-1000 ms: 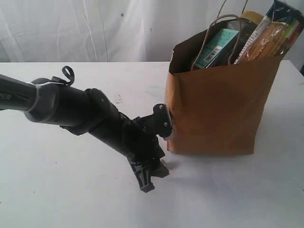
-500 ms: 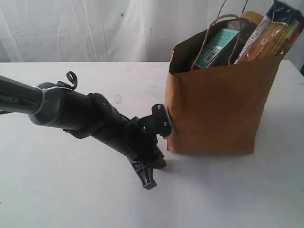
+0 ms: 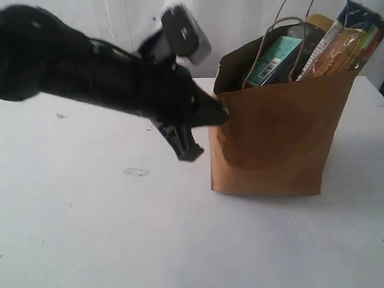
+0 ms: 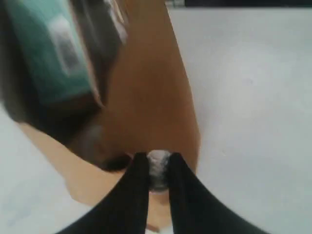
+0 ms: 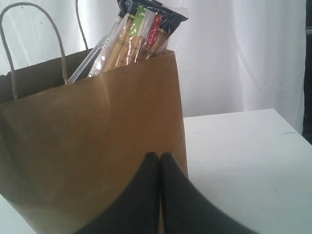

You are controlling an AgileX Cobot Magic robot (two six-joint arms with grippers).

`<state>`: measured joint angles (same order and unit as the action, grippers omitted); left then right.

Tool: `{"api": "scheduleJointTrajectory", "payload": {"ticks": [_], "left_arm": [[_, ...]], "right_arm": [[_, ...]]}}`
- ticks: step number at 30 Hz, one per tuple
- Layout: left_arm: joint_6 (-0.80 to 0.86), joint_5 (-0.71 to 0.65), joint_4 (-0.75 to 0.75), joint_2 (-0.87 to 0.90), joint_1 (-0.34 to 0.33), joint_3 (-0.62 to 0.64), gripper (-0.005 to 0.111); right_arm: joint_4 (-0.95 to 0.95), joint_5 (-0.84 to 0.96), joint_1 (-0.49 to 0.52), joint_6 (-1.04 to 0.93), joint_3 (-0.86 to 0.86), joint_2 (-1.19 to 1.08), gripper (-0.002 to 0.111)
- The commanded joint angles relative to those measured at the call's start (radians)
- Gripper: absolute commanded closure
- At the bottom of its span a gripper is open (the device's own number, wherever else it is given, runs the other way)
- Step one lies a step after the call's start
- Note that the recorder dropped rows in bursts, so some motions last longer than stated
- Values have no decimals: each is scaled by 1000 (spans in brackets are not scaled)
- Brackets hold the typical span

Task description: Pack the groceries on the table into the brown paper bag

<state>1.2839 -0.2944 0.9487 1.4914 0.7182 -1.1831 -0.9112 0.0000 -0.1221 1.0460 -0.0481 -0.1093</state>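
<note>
Jaws of left gripper [image 4: 158,157] pinch narrow on a small pale lump [image 4: 158,173], at bag [image 3: 270,138] rim, 3 o'clock of table. Right gripper [image 5: 160,161] closed, empty. Risks: lump slips outside; arm nudges rim, bag tips, spaghetti [image 3: 342,45] spills.

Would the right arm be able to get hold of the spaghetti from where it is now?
Probably yes. The spaghetti pokes out above the bag rim with nothing over it. The right gripper, shut and facing the bag's wall below the rim, would need to rise and open.
</note>
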Motion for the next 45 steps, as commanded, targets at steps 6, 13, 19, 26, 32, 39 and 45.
{"api": "scheduleJointTrajectory", "payload": {"ticks": [6, 13, 19, 26, 32, 39, 45], "left_arm": [[185, 72, 68, -1, 4, -112, 107], [234, 133, 140, 127, 4, -206, 107], [234, 93, 149, 183, 4, -253, 107], [268, 70, 149, 196, 4, -262, 72], [257, 94, 149, 196, 4, -262, 48], [218, 92, 149, 101, 4, -262, 56], [79, 101, -49, -58, 2, -237, 106]], "right_arm": [[1, 0, 4, 2, 3, -3, 108], [1, 0, 4, 2, 3, -3, 108], [1, 0, 4, 2, 3, -3, 108], [1, 0, 4, 2, 3, -3, 108], [1, 0, 4, 3, 3, -3, 108], [1, 0, 4, 3, 3, -3, 108], [1, 0, 4, 3, 3, -3, 108]]}}
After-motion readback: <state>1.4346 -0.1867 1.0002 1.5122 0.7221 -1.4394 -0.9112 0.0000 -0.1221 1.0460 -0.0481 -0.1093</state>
